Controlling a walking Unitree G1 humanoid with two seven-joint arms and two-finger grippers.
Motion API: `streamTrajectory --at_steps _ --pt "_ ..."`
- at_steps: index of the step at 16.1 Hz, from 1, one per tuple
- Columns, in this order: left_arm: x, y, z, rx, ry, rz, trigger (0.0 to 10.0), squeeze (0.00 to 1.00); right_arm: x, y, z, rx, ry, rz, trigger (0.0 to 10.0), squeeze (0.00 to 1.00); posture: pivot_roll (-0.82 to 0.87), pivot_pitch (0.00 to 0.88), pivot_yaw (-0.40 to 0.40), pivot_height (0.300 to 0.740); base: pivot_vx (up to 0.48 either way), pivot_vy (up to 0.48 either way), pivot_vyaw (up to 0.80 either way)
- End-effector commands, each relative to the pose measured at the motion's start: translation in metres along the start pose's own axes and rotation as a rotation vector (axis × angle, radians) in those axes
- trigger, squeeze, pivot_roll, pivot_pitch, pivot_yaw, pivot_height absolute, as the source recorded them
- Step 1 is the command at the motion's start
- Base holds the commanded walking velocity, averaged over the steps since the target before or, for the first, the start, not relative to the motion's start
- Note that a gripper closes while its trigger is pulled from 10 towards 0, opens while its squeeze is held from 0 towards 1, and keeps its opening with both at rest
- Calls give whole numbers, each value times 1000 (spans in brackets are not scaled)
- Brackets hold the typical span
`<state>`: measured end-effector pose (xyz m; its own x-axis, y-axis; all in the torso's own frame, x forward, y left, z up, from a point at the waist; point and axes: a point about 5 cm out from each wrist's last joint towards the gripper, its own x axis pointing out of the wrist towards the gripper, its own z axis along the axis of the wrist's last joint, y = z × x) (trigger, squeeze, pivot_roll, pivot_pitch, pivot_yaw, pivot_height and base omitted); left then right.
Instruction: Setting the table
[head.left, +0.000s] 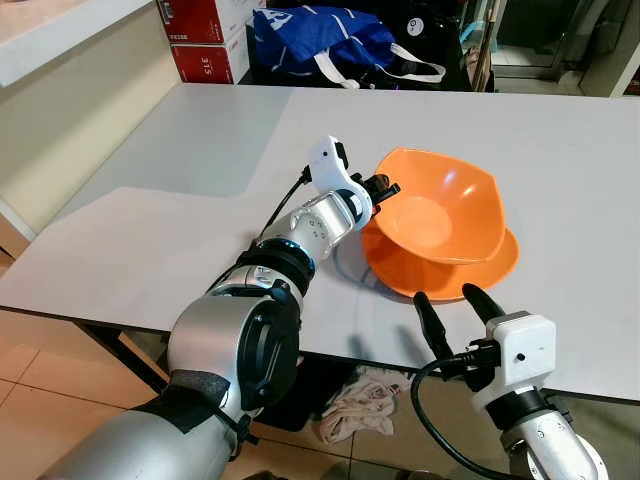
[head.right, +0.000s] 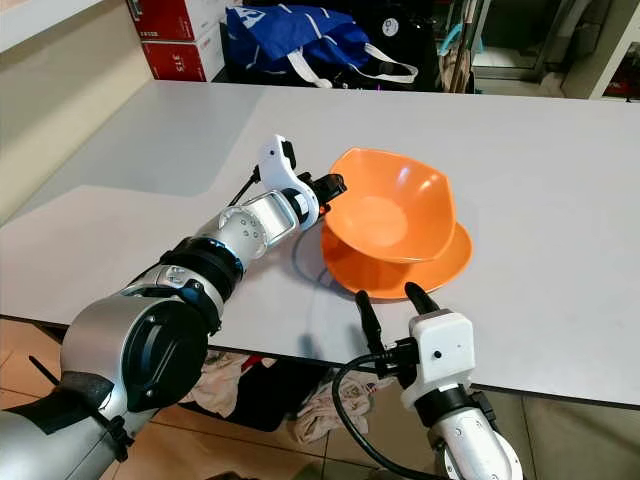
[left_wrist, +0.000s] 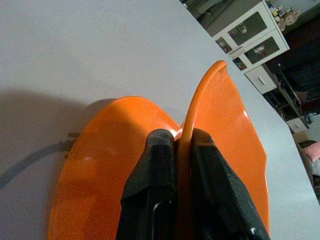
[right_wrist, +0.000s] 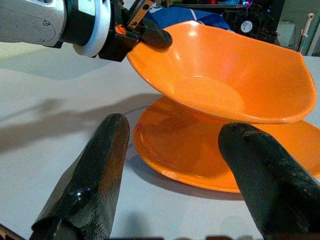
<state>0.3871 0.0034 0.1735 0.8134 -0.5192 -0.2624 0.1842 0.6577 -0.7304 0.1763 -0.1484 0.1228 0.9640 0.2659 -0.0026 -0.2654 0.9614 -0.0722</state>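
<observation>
Bowl (head.left: 440, 205): orange, on the orange plate (head.left: 470, 275), mid-worktop (head.left: 180, 150).
Left hand (head.left: 383, 190): fingers clamped on the bowl's near-left rim.
Right hand (head.left: 452, 305): fingers apart, holding nothing, at the worktop's near edge just short of the plate.
Surroundings: blue bag (head.left: 320, 40) well beyond; nothing obstructs.

Grey table (head.left: 200, 150), tiled floor (head.left: 40, 380), red boxes (head.left: 205, 35).
</observation>
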Motion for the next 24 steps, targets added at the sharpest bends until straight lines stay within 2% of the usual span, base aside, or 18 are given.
streamTrajectory --at_steps 1,2,3,4,5,9,10,11,13,14,15,17,19,21,24 --pt "9 -47 -56 -15 125 -109 10000 396 -2 1 3 -3 -3 -3 10000 0 -265 0 92 740 0 0 0" --pt "9 -46 -57 -16 126 -107 10000 553 -2 1 3 -3 -1 -3 10000 0 -265 0 92 740 0 0 0" --pt "9 -45 -58 -16 129 -104 10000 800 -2 2 2 -3 3 -3 10000 0 -264 0 94 740 0 0 0" --pt "9 -45 -58 -14 129 -103 10000 961 -2 2 2 -4 4 -2 10000 0 -264 0 94 740 0 0 0" --pt "9 -45 -58 -14 129 -102 10000 988 -2 2 1 -4 4 -2 10000 0 -264 0 94 740 0 0 0" --pt "9 -42 -58 44 126 -98 10000 984 -1 3 1 -6 4 0 10000 0 -261 0 95 740 0 0 0" --pt "9 -42 -58 46 124 -100 10000 945 -1 3 1 -6 4 0 10000 0 -257 0 95 740 0 0 0" --pt "9 -42 -57 54 119 -104 10000 796 0 4 0 -6 4 1 10000 0 -255 0 96 740 0 0 0" --pt "9 -42 -56 58 119 -103 10000 769 1 4 0 -6 3 3 10000 0 -255 0 96 740 0 0 0" --pt "9 -42 -57 60 121 -100 10000 973 1 4 0 -8 2 3 10000 0 -256 0 97 740 0 0 0" --pt "9 -42 -58 63 123 -96 10000 1000 1 4 0 -9 1 2 10000 0 -256 0 97 740 0 0 0" --pt "9 -38 -59 87 115 -72 10000 1000 2 4 -1 -10 2 4 10000 0 -255 0 97 740 0 0 0" --pt "9 -27 -58 251 93 0 10000 1000 3 4 -1 -10 0 6 10000 0 -252 0 97 740 0 0 0" --pt "8 -18 -60 258 98 37 10000 1000 5 5 -2 -9 -2 10 10000 0 -243 0 96 740 0 0 0" --pt "8 -17 -60 278 89 32 10000 1000 5 5 -2 -7 -4 14 10000 0 -240 0 96 740 0 0 0"
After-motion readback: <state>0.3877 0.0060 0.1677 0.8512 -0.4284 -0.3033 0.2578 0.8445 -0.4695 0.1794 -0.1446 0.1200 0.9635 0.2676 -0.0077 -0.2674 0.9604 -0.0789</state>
